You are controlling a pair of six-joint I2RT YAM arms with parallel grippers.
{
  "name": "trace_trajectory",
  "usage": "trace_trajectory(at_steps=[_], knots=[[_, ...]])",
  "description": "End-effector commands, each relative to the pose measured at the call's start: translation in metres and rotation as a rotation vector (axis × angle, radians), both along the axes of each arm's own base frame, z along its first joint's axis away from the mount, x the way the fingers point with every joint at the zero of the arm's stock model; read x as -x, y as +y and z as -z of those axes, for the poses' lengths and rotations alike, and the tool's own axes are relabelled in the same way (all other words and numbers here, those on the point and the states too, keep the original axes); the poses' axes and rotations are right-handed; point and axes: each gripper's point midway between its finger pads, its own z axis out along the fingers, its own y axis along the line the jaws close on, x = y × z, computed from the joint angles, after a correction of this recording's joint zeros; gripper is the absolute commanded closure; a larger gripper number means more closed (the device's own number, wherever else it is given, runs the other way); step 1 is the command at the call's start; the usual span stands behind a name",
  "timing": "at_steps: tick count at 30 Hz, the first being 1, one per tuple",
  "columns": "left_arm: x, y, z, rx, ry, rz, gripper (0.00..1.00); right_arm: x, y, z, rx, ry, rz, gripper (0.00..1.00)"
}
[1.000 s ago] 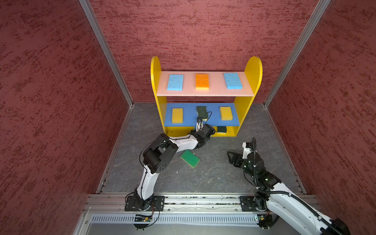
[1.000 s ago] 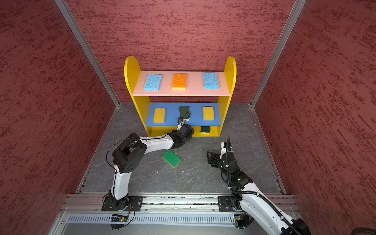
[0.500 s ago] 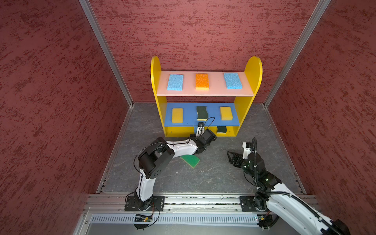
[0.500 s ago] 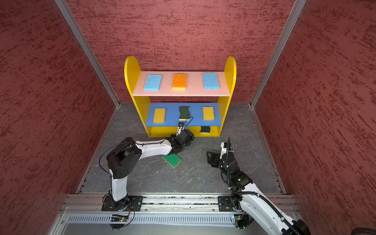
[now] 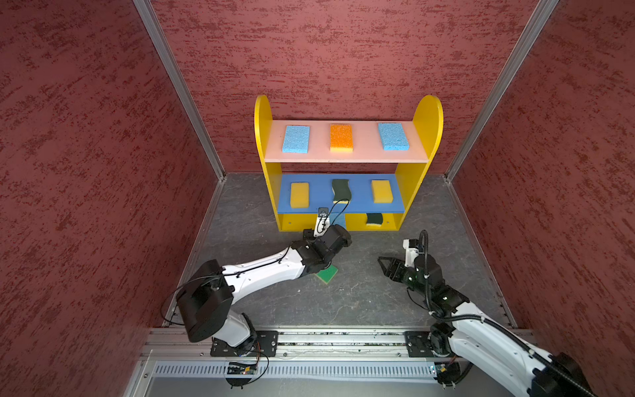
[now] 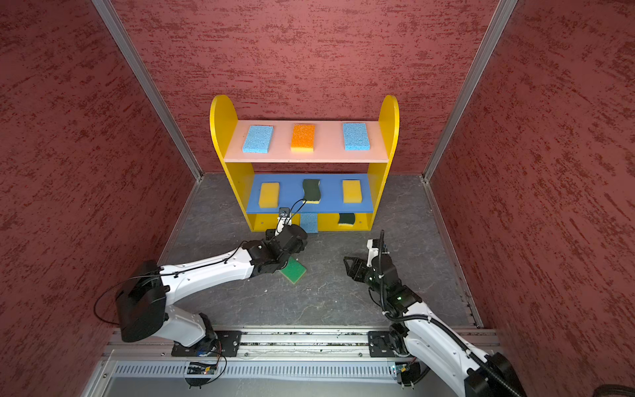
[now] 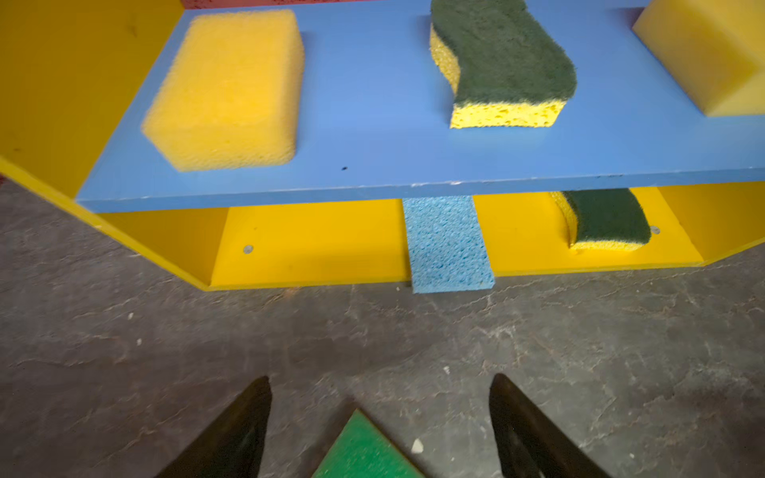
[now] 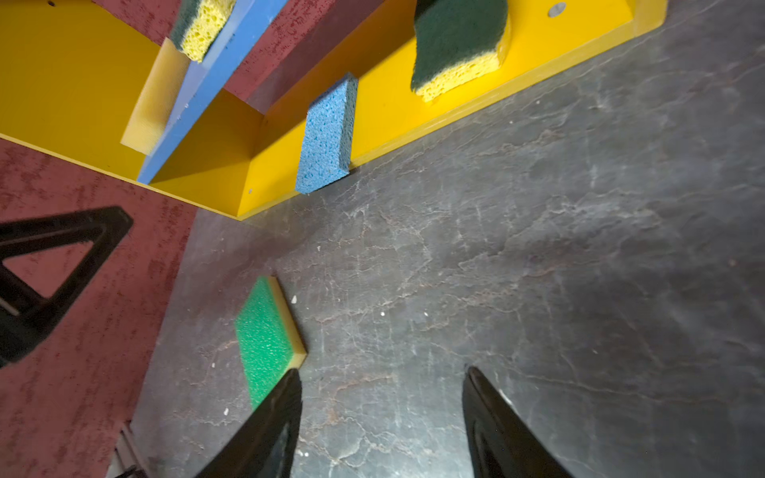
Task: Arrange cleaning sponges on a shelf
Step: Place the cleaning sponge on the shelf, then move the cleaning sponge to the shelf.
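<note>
The shelf holds two light blue sponges and an orange-topped one on its pink board. Its blue board carries two yellow sponges and a dark green wavy one. On the yellow bottom board lie another dark green sponge and a light blue sponge that overhangs the front edge. A bright green sponge lies on the floor. My left gripper is open well above its corner. My right gripper is open and empty, to the right of it.
Red textured walls close in the left, right and back sides. The shelf stands a little in front of the back wall. The dark stone-patterned floor runs from the shelf to the metal rail where both arms are mounted.
My left arm has pulled back from the shelf's bottom tier and risen over the green sponge. The light blue sponge stays in the bottom tier. The right arm has hardly moved.
</note>
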Motion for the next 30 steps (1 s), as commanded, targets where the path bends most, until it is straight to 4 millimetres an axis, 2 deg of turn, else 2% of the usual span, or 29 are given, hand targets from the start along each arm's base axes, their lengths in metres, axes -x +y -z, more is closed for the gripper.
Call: trace_trajectory(at_steps=[1, 7, 11, 18, 22, 24, 26, 30], knots=[[0.018, 0.026, -0.003, -0.003, 0.029, -0.025, 0.18, -0.006, 0.015, -0.026, -0.144, -0.043, -0.008, 0.38], [0.039, 0.061, -0.01, 0.068, 0.054, -0.05, 0.17, -0.009, 0.034, -0.025, -0.207, -0.017, -0.016, 0.4], [0.049, 0.084, -0.007, 0.136, 0.073, -0.071, 0.19, -0.014, 0.051, -0.026, -0.278, -0.008, -0.025, 0.47], [0.057, 0.099, -0.001, 0.19, 0.074, -0.076, 0.23, -0.03, 0.071, -0.036, -0.4, -0.034, -0.006, 0.65], [0.057, 0.103, 0.005, 0.213, 0.078, -0.08, 0.23, -0.046, 0.091, -0.035, -0.464, -0.023, -0.031, 0.8], [0.058, 0.105, 0.007, 0.229, 0.084, -0.086, 0.23, -0.052, 0.095, -0.025, -0.52, 0.005, -0.008, 0.88], [0.058, 0.109, 0.01, 0.245, 0.088, -0.096, 0.24, -0.059, 0.099, -0.013, -0.568, 0.039, 0.017, 1.0], [0.058, 0.113, 0.019, 0.276, 0.098, -0.1, 0.24, -0.067, 0.108, -0.001, -0.618, 0.067, 0.042, 1.0]])
